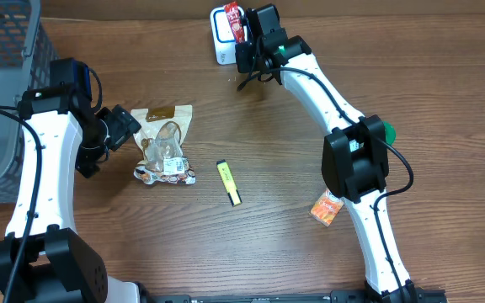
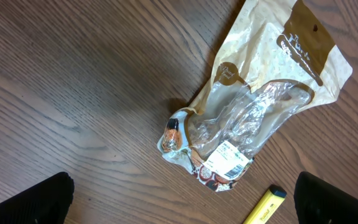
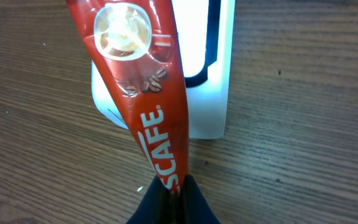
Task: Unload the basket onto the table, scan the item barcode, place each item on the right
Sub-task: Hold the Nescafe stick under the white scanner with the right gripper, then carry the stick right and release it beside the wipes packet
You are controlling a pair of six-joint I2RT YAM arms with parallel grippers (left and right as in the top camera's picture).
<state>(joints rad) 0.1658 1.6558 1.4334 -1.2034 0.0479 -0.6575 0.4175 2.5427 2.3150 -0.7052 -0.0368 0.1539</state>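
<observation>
1. The right gripper [image 3: 173, 194] is clamped on the bottom end of a red coffee stick sachet [image 3: 146, 93], its fingers pressed together on the wrapper.
2. On the sachet, white letters reading "SCAFE" run up its length. The start of the word is hidden in the grip. Above the letters are printed coffee beans and a cup of frothy coffee.
3. The sachet is held at the far middle of the wooden table [image 1: 251, 118], in front of a white barcode scanner [image 3: 207, 121]. The scanner has a bright window with a dark frame. I cannot tell whether sachet and scanner touch.
4. The left gripper [image 1: 130, 127] is spread wide apart and holds nothing. It hangs over the left part of the table, at the left edge of a snack bag [image 2: 253, 106].
5. The bag lies flat. It is cream paper with a clear window, a brown header band with pale script too small to read, and a round brown badge. A white sticker with small print sits near its crumpled lower end.
6. A yellow highlighter [image 1: 229, 183] lies just right of the bag, nearer the front.
7. An orange packet [image 1: 327, 208] lies on the right, beside the right arm; its print is unreadable.
8. A grey mesh basket [image 1: 7, 50] stands at the far left.
</observation>
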